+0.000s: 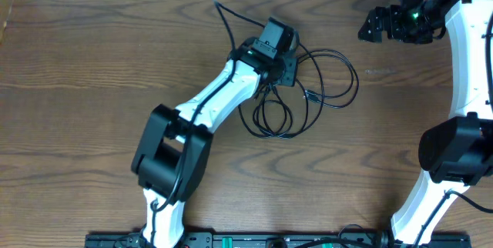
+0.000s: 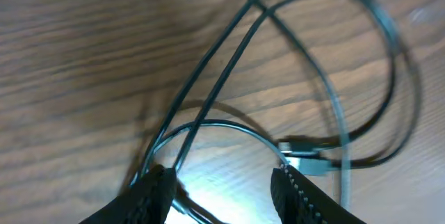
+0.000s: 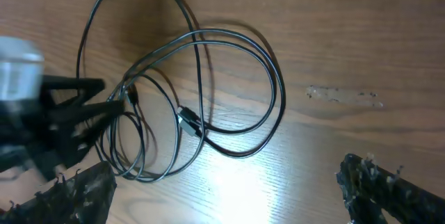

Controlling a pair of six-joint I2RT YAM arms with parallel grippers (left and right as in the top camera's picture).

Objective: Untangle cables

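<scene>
The looped black cables [image 1: 311, 94] lie mid-frame on the tabletop [image 1: 92, 63], directly beneath the nearer left gripper [image 1: 283, 69], its jaws part-open astride them, clamping nothing. The right gripper [image 1: 371, 28], jaws spread wide, hangs well apart at upper right.

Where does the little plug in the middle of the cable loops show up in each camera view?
Overhead: plug just right of centre, below-right of the left gripper.
Left wrist: plug lower right, just above the gripper.
Right wrist: plug left of centre, inside the cables' loops.
Shared landmark: the left gripper, close by the plug in every view.
</scene>
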